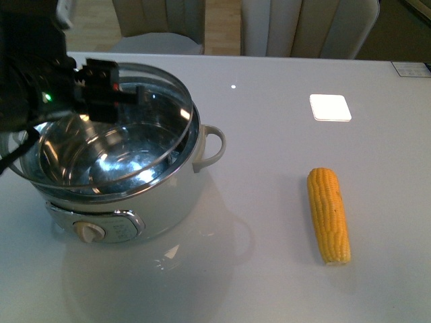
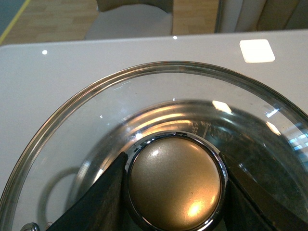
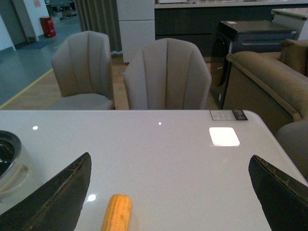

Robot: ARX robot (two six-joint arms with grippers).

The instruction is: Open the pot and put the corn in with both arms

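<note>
The white pot (image 1: 176,202) stands at the table's left, its steel inside showing through the glass pot lid (image 1: 160,101). That lid hangs tilted just above the rim. My left gripper (image 1: 126,94) is shut on the lid's bronze knob (image 2: 175,183), with black fingers (image 2: 96,204) pressed on both sides of it. The corn (image 1: 328,214) lies bare on the table to the right, lengthwise toward me. In the right wrist view my right gripper (image 3: 168,197) is open and empty above the table, with the corn (image 3: 117,213) just off its one finger (image 3: 57,197).
One cream pot handle (image 1: 214,145) sticks out toward the corn. A bright white square (image 1: 330,108) lies on the table behind the corn. A small label (image 1: 411,68) sits at the far right corner. Padded chairs (image 3: 166,77) stand beyond the far edge.
</note>
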